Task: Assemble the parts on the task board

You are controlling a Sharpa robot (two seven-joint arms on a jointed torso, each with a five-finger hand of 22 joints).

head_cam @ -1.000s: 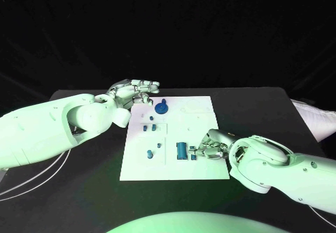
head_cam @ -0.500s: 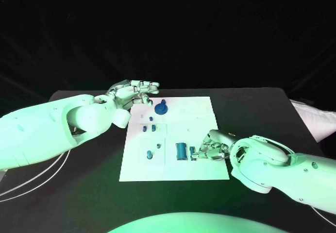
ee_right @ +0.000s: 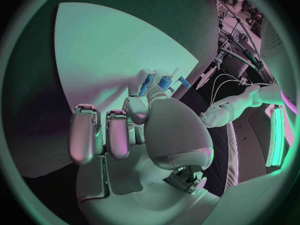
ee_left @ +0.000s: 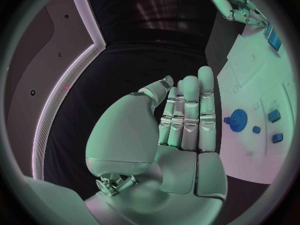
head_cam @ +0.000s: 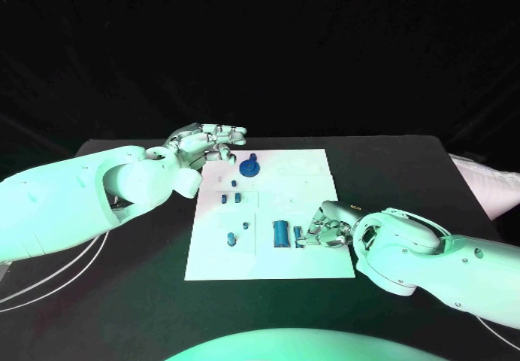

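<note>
In the head view, the task board (head_cam: 271, 218) lies in the middle of the black surface (head_cam: 401, 165). The right hand (head_cam: 323, 229) sits at the board's 4 o'clock edge, fingers bunched just beside an upright blue block (head_cam: 281, 233); whether it touches the block cannot be told here. A blue gear (head_cam: 252, 167) stands toward the board's 11 o'clock corner, with a pair of small blue pegs (head_cam: 228, 198) below it and another small part (head_cam: 231, 239) near 8 o'clock. The left hand (head_cam: 209, 140) hovers off the board's 11 o'clock corner, fingers curled loosely, holding nothing visible.

In the left wrist view, the left hand (ee_left: 184, 130) is flat, fingers straight and side by side, empty. The gear (ee_left: 238, 119) and small blue pieces (ee_left: 274, 116) lie on the board (ee_left: 250, 75) beyond its fingertips.

In the right wrist view, the right hand (ee_right: 147, 120) is empty, a small blue part (ee_right: 148, 83) just beyond its thumb, with the other fingers (ee_right: 84, 132) extended over the board (ee_right: 106, 50).

The parts look like hard, light, smooth plastic: stiff enough for a firm pinch, likely slippery, and best taken across their flat sides, the gear by its raised hub.
</note>
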